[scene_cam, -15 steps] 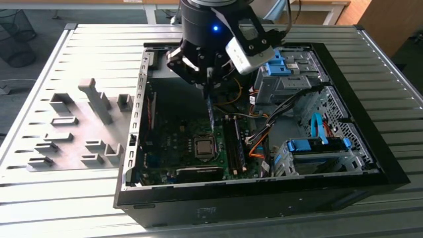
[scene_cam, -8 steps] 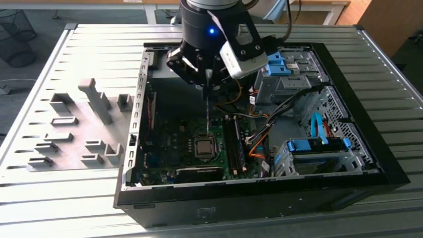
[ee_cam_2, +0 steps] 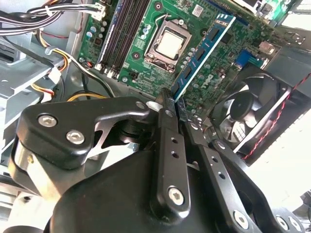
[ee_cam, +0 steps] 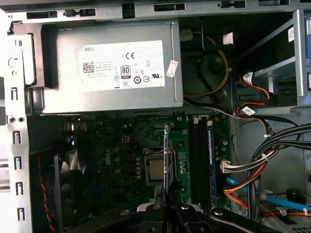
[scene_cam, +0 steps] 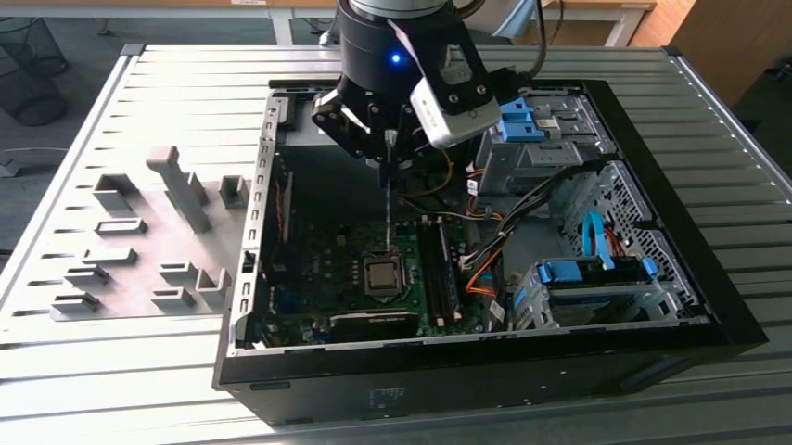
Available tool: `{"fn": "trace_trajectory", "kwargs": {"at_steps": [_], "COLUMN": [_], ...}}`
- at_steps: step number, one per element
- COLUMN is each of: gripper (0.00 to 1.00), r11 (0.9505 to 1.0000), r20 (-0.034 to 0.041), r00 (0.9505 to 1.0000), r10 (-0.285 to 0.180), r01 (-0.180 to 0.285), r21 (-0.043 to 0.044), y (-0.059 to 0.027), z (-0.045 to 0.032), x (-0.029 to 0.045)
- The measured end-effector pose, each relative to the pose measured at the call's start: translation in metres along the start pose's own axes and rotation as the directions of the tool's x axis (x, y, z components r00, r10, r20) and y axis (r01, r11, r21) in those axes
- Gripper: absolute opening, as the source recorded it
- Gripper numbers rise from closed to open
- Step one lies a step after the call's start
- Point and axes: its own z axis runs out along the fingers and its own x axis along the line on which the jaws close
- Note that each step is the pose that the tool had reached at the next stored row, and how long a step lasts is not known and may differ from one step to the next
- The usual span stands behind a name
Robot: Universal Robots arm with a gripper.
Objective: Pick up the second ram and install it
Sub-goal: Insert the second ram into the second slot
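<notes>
The exterior view shows the gripper (scene_cam: 388, 159) hanging inside the open computer case (scene_cam: 693, 306), its fingers clamped on the second ram (scene_cam: 389, 218), which hangs edge-down from them above the motherboard (scene_cam: 334, 269). In the first wrist view the stick (ee_cam: 166, 155) sits over the processor socket (ee_cam: 156, 170), with the memory slots (ee_cam: 199, 160) just beside it.

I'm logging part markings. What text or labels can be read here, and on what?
White label on the power supply: fine print and marks, too small to read.
Blue label on the second ram, held in the pincer: lettering blurred.
</notes>
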Motion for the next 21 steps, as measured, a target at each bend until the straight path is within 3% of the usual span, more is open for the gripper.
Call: {"fn": "trace_trajectory", "kwargs": {"at_steps": [21], "gripper": [0.14], "r11": [0.9998], "r20": [0.0], "r00": [0.9998], "r10": [0.02], "r01": [-0.02], "r21": [0.0003], "y": [0.0], "z": [0.0], "x": [0.0]}}
